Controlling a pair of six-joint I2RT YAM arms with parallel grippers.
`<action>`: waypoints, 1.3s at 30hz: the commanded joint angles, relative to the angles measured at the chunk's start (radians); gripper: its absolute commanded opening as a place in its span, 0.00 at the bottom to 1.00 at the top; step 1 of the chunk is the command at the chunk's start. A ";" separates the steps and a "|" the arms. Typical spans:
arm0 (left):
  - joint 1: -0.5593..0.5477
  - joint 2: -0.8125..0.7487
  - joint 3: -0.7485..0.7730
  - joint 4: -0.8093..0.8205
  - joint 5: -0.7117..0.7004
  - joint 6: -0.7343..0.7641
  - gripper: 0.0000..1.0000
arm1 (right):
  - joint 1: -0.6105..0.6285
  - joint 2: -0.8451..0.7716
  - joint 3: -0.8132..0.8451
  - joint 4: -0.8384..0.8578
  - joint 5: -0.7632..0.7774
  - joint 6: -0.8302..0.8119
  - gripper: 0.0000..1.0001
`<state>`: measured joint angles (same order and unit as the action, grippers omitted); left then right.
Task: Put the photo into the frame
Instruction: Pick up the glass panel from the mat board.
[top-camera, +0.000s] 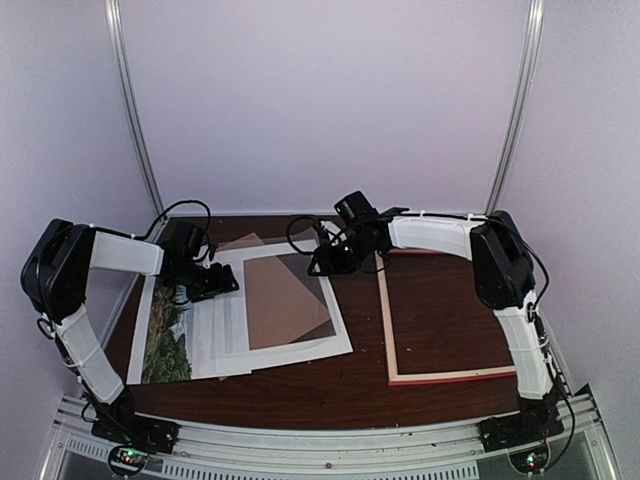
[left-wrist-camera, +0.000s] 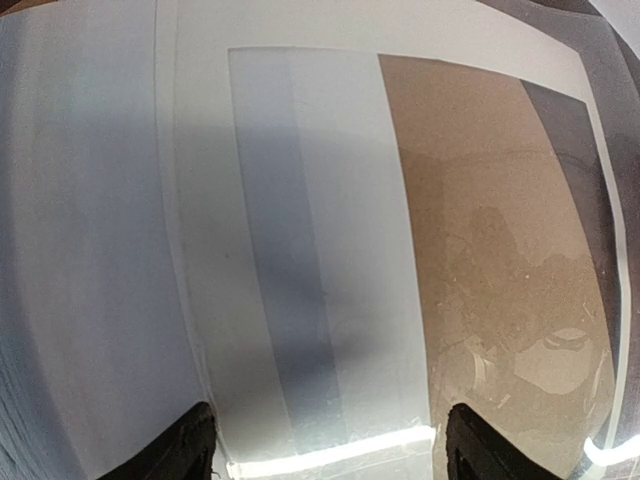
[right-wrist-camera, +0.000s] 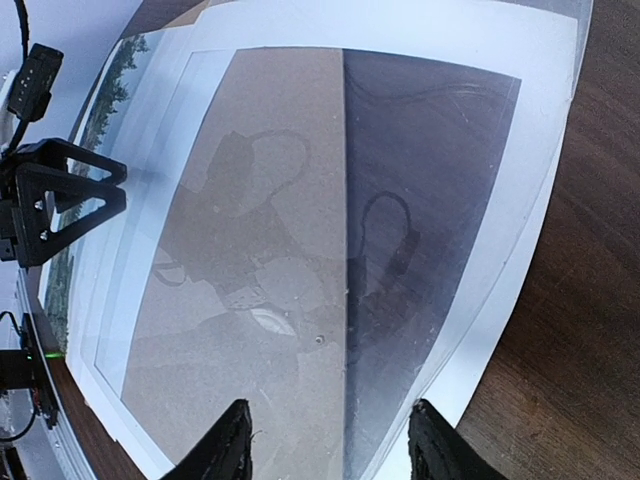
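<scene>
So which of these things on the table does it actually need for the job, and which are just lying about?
Needed for the job:
photo
frame

Just lying about:
white mat
brown board

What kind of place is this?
Likely a robot test booth: plain white walls close around a wooden table, with left arm and right arm bolted to a metal rail at its edge.
</scene>
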<state>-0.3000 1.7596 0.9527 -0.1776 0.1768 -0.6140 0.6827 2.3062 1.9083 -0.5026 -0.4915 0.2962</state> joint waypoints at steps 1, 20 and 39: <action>-0.004 0.005 -0.037 0.053 0.069 0.010 0.79 | -0.012 -0.043 -0.067 0.136 -0.127 0.124 0.51; -0.004 -0.006 -0.066 0.090 0.083 -0.003 0.79 | -0.055 -0.073 -0.240 0.409 -0.246 0.494 0.39; -0.003 -0.097 -0.078 0.100 0.108 0.011 0.83 | -0.085 -0.195 -0.269 0.378 -0.302 0.374 0.00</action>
<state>-0.2966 1.7264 0.8902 -0.0830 0.2409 -0.6144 0.6060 2.2414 1.6535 -0.1387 -0.7464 0.7380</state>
